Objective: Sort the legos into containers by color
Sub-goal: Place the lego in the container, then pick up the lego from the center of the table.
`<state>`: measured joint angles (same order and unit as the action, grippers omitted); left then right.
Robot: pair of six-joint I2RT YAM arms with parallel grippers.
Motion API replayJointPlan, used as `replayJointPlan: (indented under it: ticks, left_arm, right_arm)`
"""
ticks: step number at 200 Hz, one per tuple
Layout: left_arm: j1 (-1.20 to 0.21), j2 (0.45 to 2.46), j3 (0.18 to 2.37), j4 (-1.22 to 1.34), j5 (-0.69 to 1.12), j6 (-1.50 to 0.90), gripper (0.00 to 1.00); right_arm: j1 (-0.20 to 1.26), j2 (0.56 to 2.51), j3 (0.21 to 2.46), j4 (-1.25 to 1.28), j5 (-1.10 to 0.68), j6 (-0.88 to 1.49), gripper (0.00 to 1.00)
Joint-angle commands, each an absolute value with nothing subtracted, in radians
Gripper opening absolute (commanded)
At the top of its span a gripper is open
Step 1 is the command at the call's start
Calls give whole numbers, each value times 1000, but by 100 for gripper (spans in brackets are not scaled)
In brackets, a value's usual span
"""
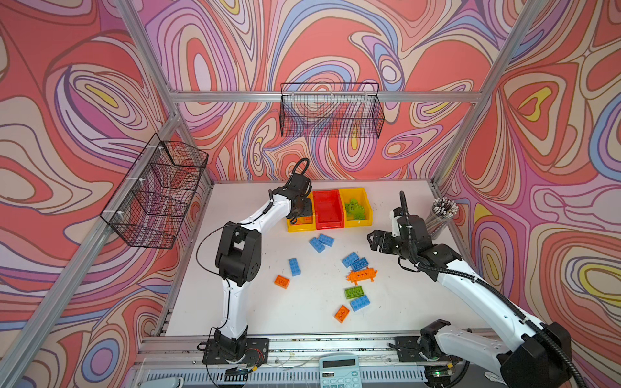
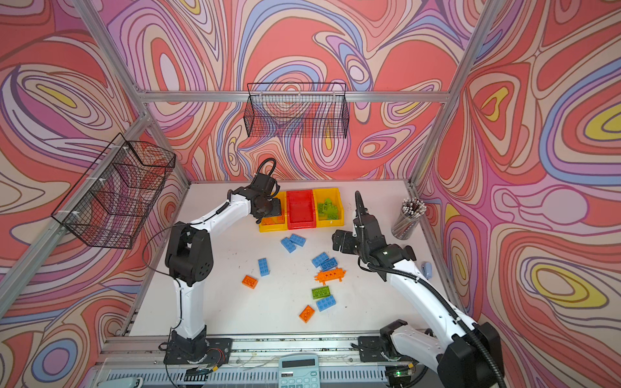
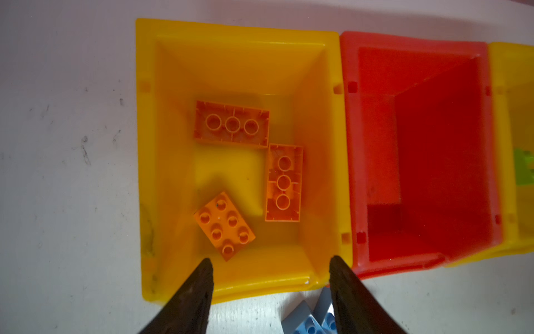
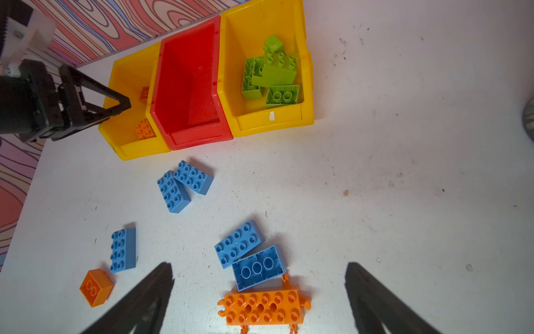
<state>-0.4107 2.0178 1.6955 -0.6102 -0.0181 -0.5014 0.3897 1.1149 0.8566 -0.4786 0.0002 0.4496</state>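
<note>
Left jaws: parted, empty, above yellow bin (image 3: 237, 286) holding orange bricks (image 3: 231, 124).
Right jaws: wide, empty, over the table (image 4: 375, 173) and its loose blue bricks (image 4: 239, 244).
Risk: two blue bricks lie against the pronged orange piece (image 4: 263, 309); grasping one may drag the other along.

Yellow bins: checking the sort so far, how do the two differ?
The orange-filled yellow bin holds three orange bricks; the green-filled yellow bin holds heaped green bricks. The left tool hovers over the orange-filled bin, nothing over the green-filled one. Both flank the red bin.
</note>
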Motion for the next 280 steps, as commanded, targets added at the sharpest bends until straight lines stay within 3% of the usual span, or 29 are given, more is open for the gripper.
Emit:
replayJointPlan:
  ticks: [1, 24, 63, 93, 195, 280]
  left_arm:
    - [-413, 1834, 1559, -566, 10, -535, 64]
    - [-416, 1670, 1360, -551, -17, -556, 66]
    - [-420, 1429, 981, -519, -32, -619, 82]
    - [-420, 1353, 781, -446, -4, -655, 83]
    - [-440, 1329, 642, -379, 84, -650, 79]
    - [-545, 1268, 591, -475, -15, -733, 77]
  right_arm:
    - [394, 1130, 884, -471, 3, 443, 98]
    - [393, 1142, 898, -472, 5, 439, 98]
    - [393, 1175, 914, -465, -16, 434, 98]
    - [396, 1197, 923, -445, -49, 446, 98]
    - [398, 1159, 898, -485, -27, 468, 98]
    - [436, 1188, 871, -442, -40, 483, 98]
